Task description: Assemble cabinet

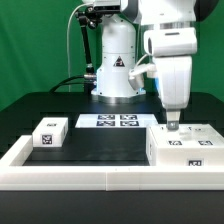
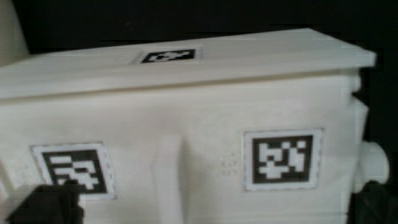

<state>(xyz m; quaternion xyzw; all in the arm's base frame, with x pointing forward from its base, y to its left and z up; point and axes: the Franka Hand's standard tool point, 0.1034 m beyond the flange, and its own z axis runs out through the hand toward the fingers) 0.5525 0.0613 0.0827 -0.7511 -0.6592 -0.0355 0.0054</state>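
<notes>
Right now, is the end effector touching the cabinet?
Cannot tell. In the exterior view the end effector hangs at the top of the cabinet, yet neither gap nor contact shows plainly.

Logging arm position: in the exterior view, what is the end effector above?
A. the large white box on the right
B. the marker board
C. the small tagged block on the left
A: the end effector is directly over the cabinet, away from the small block and the marker board.
</notes>
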